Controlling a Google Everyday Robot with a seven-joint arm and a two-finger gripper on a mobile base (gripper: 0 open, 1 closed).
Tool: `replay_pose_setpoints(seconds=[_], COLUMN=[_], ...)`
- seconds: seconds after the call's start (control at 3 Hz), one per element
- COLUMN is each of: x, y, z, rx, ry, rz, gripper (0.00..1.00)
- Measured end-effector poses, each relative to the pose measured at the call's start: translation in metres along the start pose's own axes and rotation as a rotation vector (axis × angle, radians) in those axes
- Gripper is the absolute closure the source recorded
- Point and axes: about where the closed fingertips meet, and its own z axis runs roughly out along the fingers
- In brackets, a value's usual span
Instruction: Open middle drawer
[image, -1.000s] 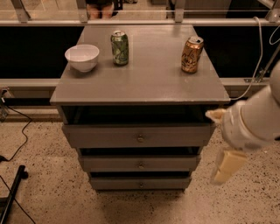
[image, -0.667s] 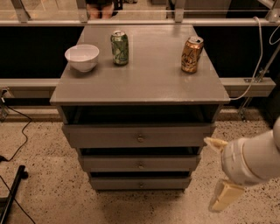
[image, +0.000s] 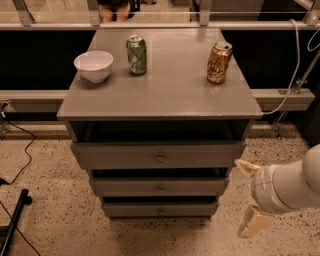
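Observation:
A grey cabinet (image: 165, 100) holds three drawers stacked one over another. The middle drawer (image: 125, 186) has a long flat grey front with a small round knob (image: 161, 189) at its centre. It sits between the taller top drawer (image: 115, 156) and the narrow bottom drawer (image: 130, 209). My gripper (image: 240, 198) is at the lower right, beside the cabinet's right side and level with the middle and bottom drawers. It is open and empty, with its cream fingers (image: 254, 222) spread wide and touching nothing.
On the cabinet top stand a white bowl (image: 93, 65), a green can (image: 136, 55) and an orange can (image: 219, 62). A black stand leg (image: 15, 220) and cables lie on the speckled floor at left. A rail and a white cable (image: 292, 80) are behind at right.
My gripper has moved down, from beside the top drawer to beside the lower drawers. The drawers and the things on top have not moved.

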Motion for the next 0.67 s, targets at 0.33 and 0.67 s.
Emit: replay_pose_setpoints(seconds=[0.33, 0.67], x=[0.015, 0.043], y=[0.026, 0.032], z=[0.059, 0.109], rx=[-0.021, 0.111], ry=[-0.056, -0.188], rz=[0.119, 0.167], gripper=[0.0, 0.0])
